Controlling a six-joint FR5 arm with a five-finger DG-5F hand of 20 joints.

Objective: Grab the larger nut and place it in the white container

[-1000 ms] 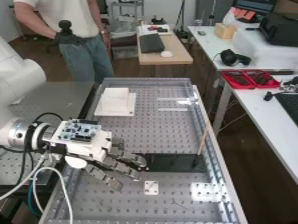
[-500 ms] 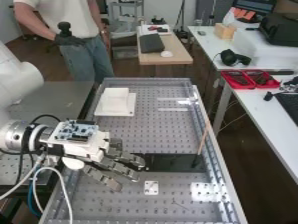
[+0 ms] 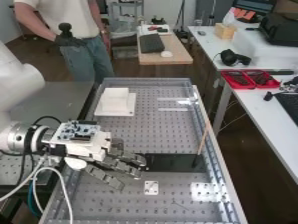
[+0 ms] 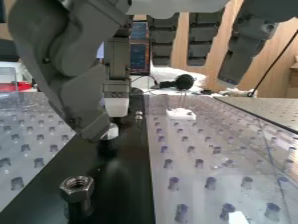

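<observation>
Nut: on dark post | second post: top apparently behind hand

On the white tabletop I see red trays side by side, a black headset near them and a dark keyboard. A wooden block sits farther back. A light wooden tabletop carries a white mouse. Nearer me, a thin tan stick stands tilted.
</observation>
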